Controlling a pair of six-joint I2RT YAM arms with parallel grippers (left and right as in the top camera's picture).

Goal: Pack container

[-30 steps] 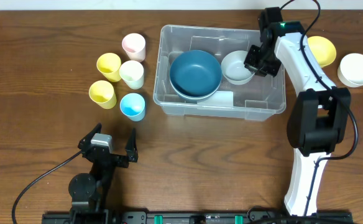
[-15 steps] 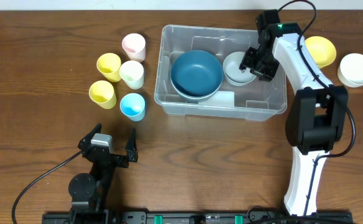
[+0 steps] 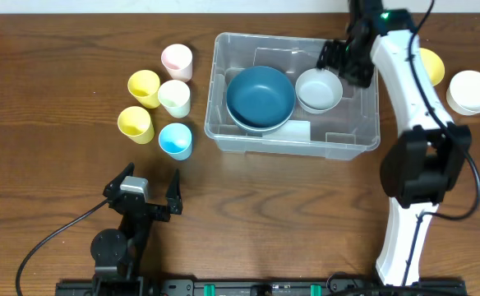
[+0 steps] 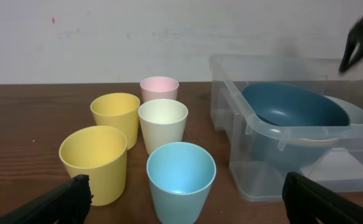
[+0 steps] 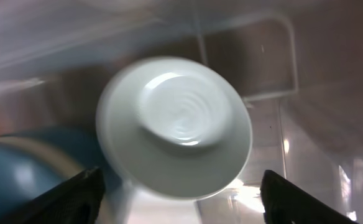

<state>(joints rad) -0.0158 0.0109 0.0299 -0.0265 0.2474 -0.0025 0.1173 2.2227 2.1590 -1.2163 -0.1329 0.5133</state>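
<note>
Pale grey bowl (image 3: 318,90) now sits in the container (image 3: 339,145)
I've backed my right gripper (image 3: 343,62) toward twelve o'clock, jaws apart; cups (image 3: 174,98) still wait outside.

Wooden table (image 3: 273,189) bearing five cups (image 3: 174,99) at left, the clear container (image 3: 339,146) centrally, a yellow bowl (image 3: 431,67) and a white bowl (image 3: 471,90) at right.

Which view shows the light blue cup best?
Left wrist: the light blue cup is near and sharp, side and inside visible. Overhead shows it small, from above only. Right wrist does not show it.
</note>
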